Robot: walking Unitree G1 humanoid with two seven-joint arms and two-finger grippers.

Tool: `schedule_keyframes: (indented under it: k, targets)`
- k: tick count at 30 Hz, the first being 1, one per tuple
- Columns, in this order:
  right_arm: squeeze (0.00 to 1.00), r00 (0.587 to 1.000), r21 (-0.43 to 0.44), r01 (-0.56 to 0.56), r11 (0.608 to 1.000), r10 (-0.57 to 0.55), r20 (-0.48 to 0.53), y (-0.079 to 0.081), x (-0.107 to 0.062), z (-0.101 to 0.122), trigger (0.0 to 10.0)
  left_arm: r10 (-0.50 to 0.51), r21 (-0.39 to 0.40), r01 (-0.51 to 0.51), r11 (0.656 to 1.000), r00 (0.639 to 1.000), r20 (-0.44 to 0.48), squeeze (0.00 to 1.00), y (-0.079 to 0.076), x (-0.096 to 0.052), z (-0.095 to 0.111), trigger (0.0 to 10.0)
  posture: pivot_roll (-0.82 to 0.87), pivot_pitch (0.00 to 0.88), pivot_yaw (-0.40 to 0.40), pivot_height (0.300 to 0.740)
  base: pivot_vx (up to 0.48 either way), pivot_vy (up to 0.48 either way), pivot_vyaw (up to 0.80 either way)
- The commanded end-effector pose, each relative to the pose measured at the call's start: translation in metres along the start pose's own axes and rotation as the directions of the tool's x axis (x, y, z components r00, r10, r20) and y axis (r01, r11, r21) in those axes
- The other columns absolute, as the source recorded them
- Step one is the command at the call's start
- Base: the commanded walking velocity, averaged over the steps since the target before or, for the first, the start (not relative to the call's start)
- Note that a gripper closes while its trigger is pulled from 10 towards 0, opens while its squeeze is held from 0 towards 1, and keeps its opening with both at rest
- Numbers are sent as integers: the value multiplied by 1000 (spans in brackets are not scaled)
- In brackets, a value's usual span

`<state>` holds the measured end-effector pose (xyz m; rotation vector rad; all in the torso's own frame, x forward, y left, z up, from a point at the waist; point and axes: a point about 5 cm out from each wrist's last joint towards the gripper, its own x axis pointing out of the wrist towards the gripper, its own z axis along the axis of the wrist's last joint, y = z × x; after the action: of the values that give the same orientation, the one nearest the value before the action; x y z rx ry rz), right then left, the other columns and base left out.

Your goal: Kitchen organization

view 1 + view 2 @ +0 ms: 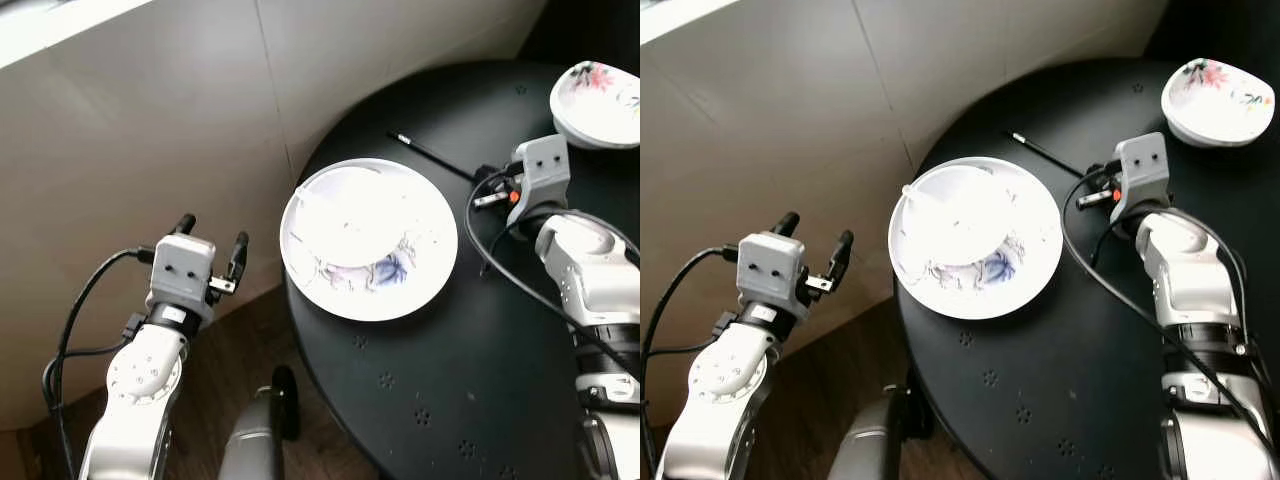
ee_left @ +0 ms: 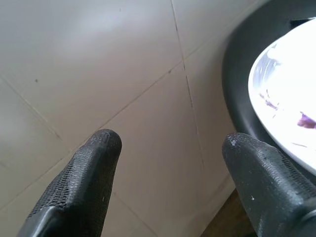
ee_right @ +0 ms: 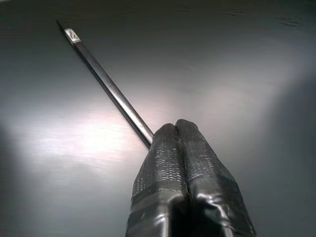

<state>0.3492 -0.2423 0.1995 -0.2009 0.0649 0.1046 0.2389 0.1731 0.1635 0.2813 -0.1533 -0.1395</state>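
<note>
Right gripper (image 3: 178, 129), jaws pressed together, is empty beside a black chopstick (image 3: 106, 84) on the worktop (image 1: 450, 380); left gripper (image 1: 212, 238) waits spread beyond its edge.

No readable text anywhere; the chopstick (image 3: 106, 84) bears a small silver mark, too small to read.

The big plate (image 1: 370, 240) crowds the table's (image 1: 470, 400) left edge; bare tabletop lies between it, the chopstick (image 1: 432, 152) and the far bowl (image 1: 598, 103).
</note>
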Motion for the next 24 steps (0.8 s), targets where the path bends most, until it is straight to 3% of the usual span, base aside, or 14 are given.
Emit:
schedule_keyframes:
  k: [1,10,14,20,24]
  targets:
    - [0,990,10,74,997,-73,-124,-1,-6,-28,0,7,7,-7,1000,1000,-23,0,0,-2,-7,10000,-34,288,49,740,0,0,0]
    - [0,995,1,96,995,-95,-13,23,-16,3,0,19,8,-19,1000,1000,-4,0,1,5,-9,10000,-51,263,42,740,0,0,0]
    - [0,991,1,133,991,-133,28,26,-21,13,0,21,6,-21,1000,1000,6,0,0,8,-10,10000,-57,255,43,740,0,0,0]
    - [0,975,-167,200,965,-178,136,26,-27,36,0,22,-1,-22,1000,1000,21,0,-1,13,-10,10000,-68,238,42,740,0,0,0]
    - [0,966,-198,221,955,-187,177,28,-28,41,0,24,-4,-24,1000,999,26,0,-3,16,-11,10000,-72,222,40,740,0,0,0]
